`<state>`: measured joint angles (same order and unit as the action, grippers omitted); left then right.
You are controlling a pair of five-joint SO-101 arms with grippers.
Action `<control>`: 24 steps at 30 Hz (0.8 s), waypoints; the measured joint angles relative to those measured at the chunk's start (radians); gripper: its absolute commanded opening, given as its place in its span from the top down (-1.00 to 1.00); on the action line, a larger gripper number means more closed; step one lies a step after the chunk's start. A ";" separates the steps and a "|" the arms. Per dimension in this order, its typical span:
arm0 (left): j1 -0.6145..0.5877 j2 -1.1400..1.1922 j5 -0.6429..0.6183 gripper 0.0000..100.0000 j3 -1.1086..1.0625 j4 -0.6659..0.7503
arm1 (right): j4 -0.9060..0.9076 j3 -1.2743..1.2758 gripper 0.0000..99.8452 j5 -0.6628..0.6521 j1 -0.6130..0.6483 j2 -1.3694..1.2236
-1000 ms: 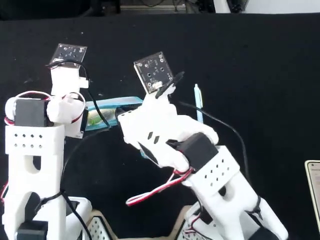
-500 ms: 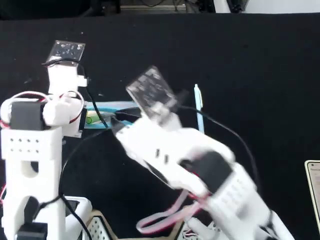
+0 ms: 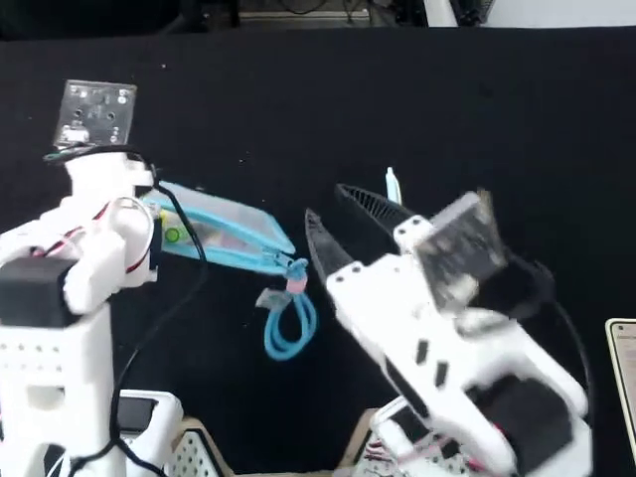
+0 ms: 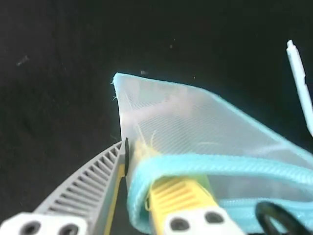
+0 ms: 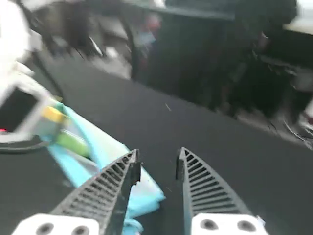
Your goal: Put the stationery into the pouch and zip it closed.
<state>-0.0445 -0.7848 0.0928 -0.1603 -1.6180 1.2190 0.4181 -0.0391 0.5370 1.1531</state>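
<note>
While the left end effector (image 4: 128, 151) pinches one end of the pouch (image 4: 195, 137) between its grey and yellow fingers, the right end effector (image 3: 326, 202) hangs with its black jaws spread and holds nothing, just beside the pouch's far end. The pouch appears raised at the held end and slants toward the counter (image 3: 497, 119).

We judge the task as partly done at most. A pen (image 3: 391, 183) lies on the counter outside the pouch, so at least this piece must go in before zipping. A green piece (image 3: 174, 236) shows at the held end; we cannot tell whether it lies inside. We also cannot tell whether the zip is open.

A blue loop (image 3: 289, 328) hangs off the pouch's far end, near the right end effector, and could snag a jaw. From above, the right end effector covers most of the pen. A phone (image 3: 623, 368) lies at the counter's edge, well apart.
</note>
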 measured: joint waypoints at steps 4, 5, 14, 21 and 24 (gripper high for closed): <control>-0.015 0.066 0.000 0.94 -0.063 0.015 | 0.000 0.081 0.75 -0.028 -0.075 -0.044; -0.015 0.091 0.000 0.94 -0.057 0.015 | 0.000 0.094 0.75 -0.031 -0.087 -0.044; -0.015 0.160 0.000 0.94 -0.029 0.002 | -0.043 0.218 0.71 -0.029 -0.187 -0.061; -0.015 0.164 0.000 0.94 -0.046 0.009 | -0.051 0.227 0.53 0.014 -0.339 -0.408; -0.015 0.164 0.000 0.94 -0.051 0.009 | -0.086 0.206 0.53 0.018 -0.379 -0.571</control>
<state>-0.0598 -0.6206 0.0928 -0.2110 -1.6088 1.1331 0.6237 -0.0207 0.1580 0.5823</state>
